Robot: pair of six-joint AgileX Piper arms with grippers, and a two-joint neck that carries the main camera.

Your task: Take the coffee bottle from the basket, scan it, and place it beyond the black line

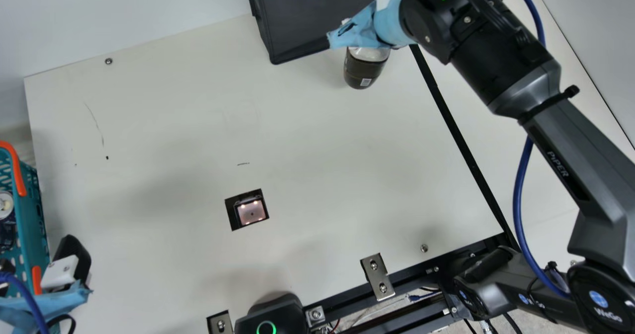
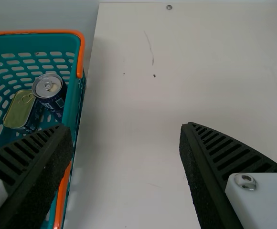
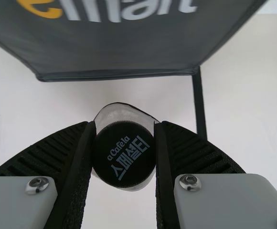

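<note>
Right tool (image 3: 124, 138) grips coffee bottle (image 1: 366, 68) at cap (image 3: 123, 154). Bottle is right under it, long axis running down from tool, roughly upright; can't tell if base touches bench (image 1: 322, 140). Bag (image 1: 307, 26) is just beside; black line (image 1: 461, 135) is near, to tool's right. Scanner (image 1: 251, 212) is well apart, left and robotward, likely next if unscanned. Left tool (image 2: 126, 129) is spread, empty, farther off, near basket (image 2: 52, 33).

The tabletop (image 1: 322, 140) looks smooth and matt, the bag (image 1: 307, 21) matt cloth, the basket (image 2: 33, 45) plastic, the can (image 2: 47, 86) shiny metal.
</note>
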